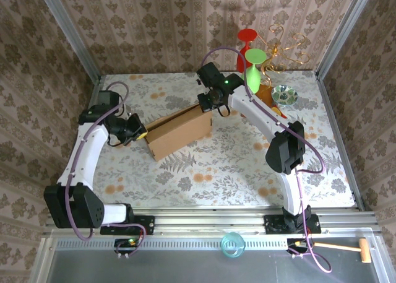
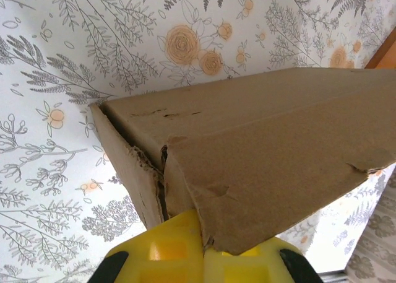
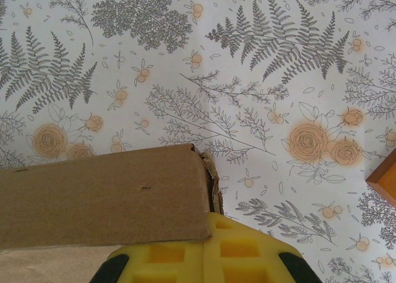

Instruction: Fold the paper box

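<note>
The paper box (image 1: pixel 179 131) is a light-brown cardboard mailer, folded up and held slantwise above the flowered table between both arms. My left gripper (image 1: pixel 141 135) is at its near left end and my right gripper (image 1: pixel 207 103) at its far right end. In the left wrist view the yellow fingers (image 2: pixel 179 246) are shut tight, and my left gripper (image 2: pixel 203 233) pinches a frayed corner of the box (image 2: pixel 272 153). In the right wrist view my right gripper (image 3: pixel 207 224) is also shut, pinching the box's end corner (image 3: pixel 99 196). Cardboard is pinched between each pair of fingers.
A red goblet (image 1: pixel 247 41), a green goblet (image 1: pixel 255 66), a gold wire ornament (image 1: pixel 284 44), a metal bowl (image 1: pixel 284 95) and an orange-brown flat piece (image 3: pixel 383 181) crowd the back right. A teal cup (image 1: pixel 233 244) and a wooden mallet (image 1: pixel 349 248) lie on the near ledge.
</note>
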`<act>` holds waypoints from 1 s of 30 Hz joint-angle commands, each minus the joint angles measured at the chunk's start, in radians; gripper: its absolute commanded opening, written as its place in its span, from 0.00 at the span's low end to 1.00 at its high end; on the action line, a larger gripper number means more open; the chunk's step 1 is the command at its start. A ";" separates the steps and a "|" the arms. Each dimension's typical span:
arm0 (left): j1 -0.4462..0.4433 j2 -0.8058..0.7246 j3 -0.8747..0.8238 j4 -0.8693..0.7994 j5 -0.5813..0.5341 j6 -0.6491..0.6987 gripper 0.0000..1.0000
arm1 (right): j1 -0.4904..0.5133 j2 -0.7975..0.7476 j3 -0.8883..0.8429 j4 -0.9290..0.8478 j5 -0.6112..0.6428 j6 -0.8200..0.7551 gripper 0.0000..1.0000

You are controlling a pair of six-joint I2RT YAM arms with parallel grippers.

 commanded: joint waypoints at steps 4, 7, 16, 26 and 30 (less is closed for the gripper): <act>-0.005 0.019 0.005 -0.043 0.137 0.016 0.00 | 0.015 0.025 -0.030 -0.091 -0.073 0.015 0.00; -0.004 0.004 -0.030 -0.024 0.140 0.014 0.00 | 0.015 0.027 -0.029 -0.091 -0.074 0.017 0.00; 0.047 0.023 0.029 -0.143 0.145 0.131 0.00 | 0.015 0.038 0.000 -0.111 -0.068 0.012 0.00; 0.069 0.088 0.140 -0.317 0.066 0.278 0.00 | 0.013 0.044 0.028 -0.120 -0.061 0.012 0.00; 0.071 0.095 0.141 -0.324 0.068 0.288 0.00 | 0.013 0.044 0.030 -0.120 -0.059 0.014 0.00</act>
